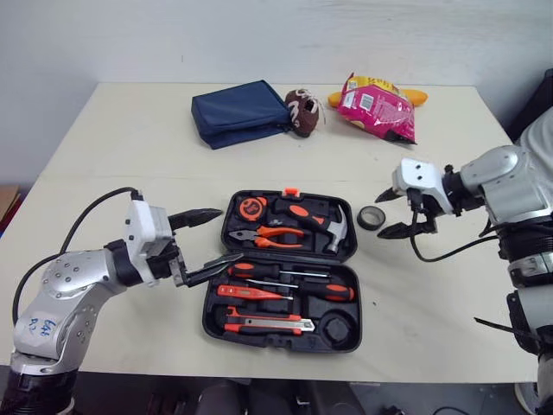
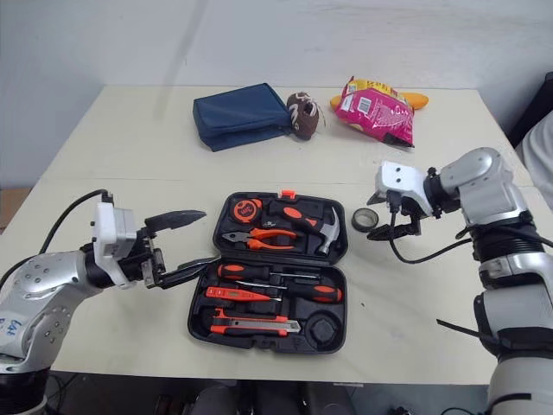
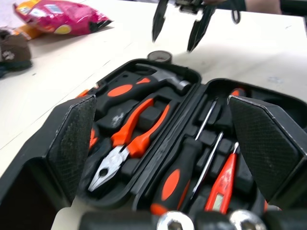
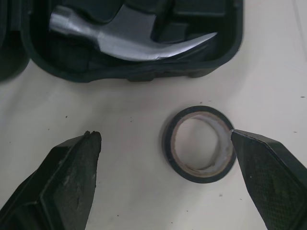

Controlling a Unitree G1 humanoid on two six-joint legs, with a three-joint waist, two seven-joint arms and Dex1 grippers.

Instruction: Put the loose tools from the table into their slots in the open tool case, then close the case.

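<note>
**Tape roll off-centre in open claw: slip risk**

Table [image 1: 432, 303] holds the open tool case [image 1: 278, 341], lying flat with most slots filled. Round slot [image 1: 337, 327] in the half nearer the robot looks empty, probably the tape's. Tape roll [image 4: 168, 143] is loose and flat on the table, just beside the case's right wall near the hammer [image 1: 333, 232].

Right gripper [image 1: 380, 216] is spread wide and empty, a finger on either side of the roll, but the roll sits much nearer one finger.
- Closing now could shove the roll sideways or catch only the rim, so it pops out or skids into the case wall.
- The roll is low, so the fingers may scrape the table.

Left gripper [image 1: 229, 235] is spread and empty at the case's left edge. A nudge there would shift the slot target.
</note>
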